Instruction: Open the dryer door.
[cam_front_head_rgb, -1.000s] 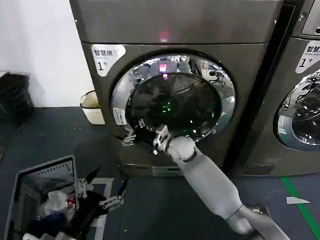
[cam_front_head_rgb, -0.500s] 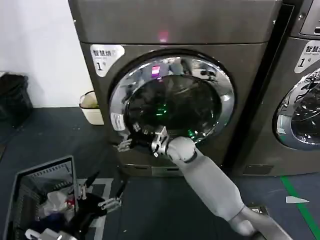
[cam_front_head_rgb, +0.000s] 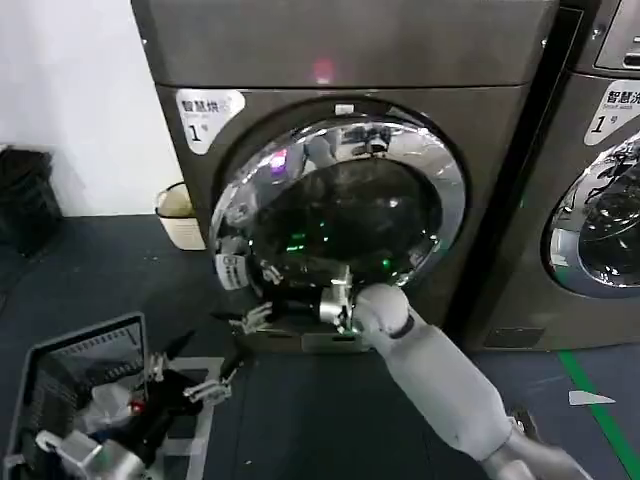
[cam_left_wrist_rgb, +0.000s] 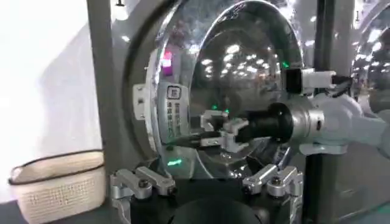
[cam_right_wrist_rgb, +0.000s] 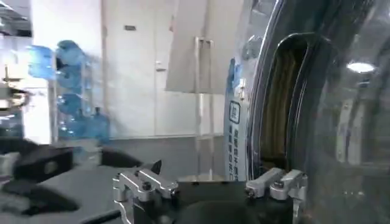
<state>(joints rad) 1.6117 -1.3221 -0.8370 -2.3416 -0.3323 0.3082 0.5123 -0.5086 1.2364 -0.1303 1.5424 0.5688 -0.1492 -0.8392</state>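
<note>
The dryer door (cam_front_head_rgb: 340, 205) stands slightly ajar, its left edge lifted off the machine front. The right gripper (cam_front_head_rgb: 262, 312) reaches to the door's lower-left chrome rim, fingers spread, tips just beside the edge. The left gripper (cam_front_head_rgb: 190, 375) hovers low to the right of the laundry basket (cam_front_head_rgb: 60, 365), fingers spread.

Two machines (cam_front_head_rgb: 340, 60) – two round doors (cam_front_head_rgb: 340, 210) (one ajar), two pincers (cam_front_head_rgb: 190, 375) – two baskets (cam_front_head_rgb: 70, 350).
</note>
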